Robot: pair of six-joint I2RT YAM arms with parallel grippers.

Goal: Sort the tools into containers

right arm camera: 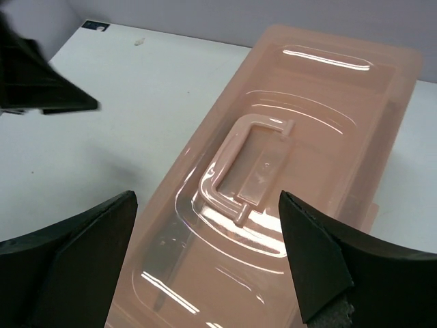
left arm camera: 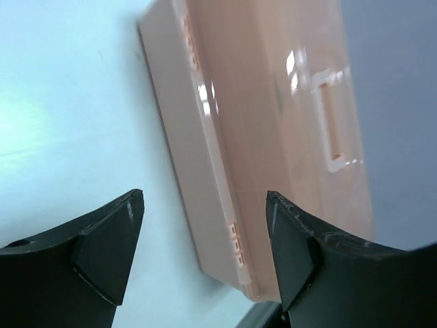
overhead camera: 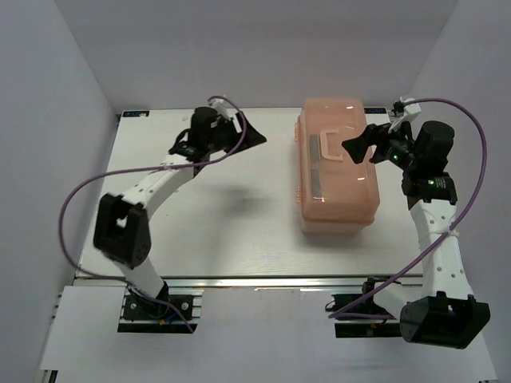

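The left tool (overhead camera: pixel 252 137) is hanging over the far part of the white worktop (overhead camera: pixel 231 231), a little way left of the box, and it is pointing toward it. Its two fingers are standing well apart and are holding nothing (only bare worktop and the box's side are showing between them).

Next along, the pink see-through toolbox (overhead camera: pixel 335 171) is sitting flat on the worktop, right of the middle, with its lid (right arm camera: pixel 328 89) shut. No screwdrivers are showing anywhere. I am guessing they are inside, but I cannot tell.

The long side facing the left tool is carrying two small clips (left arm camera: pixel 235 242), and I cannot tell if they are hinges or catches. The box is looking hard, smooth and shiny, so I am thinking fingers could slip on its flat walls. It is also looking too wide for either tool to reach around. It is probably light, so it may slide when pushed.

The best place to grab is looking like the thin handle (right arm camera: pixel 246 171), which is lying flat in a dip on the lid. The lid's edge is looking like the next best place.

The right tool (overhead camera: pixel 357 146) is hovering well above the lid, right beside the handle. Its fingers are spread wide and are gripping nothing.
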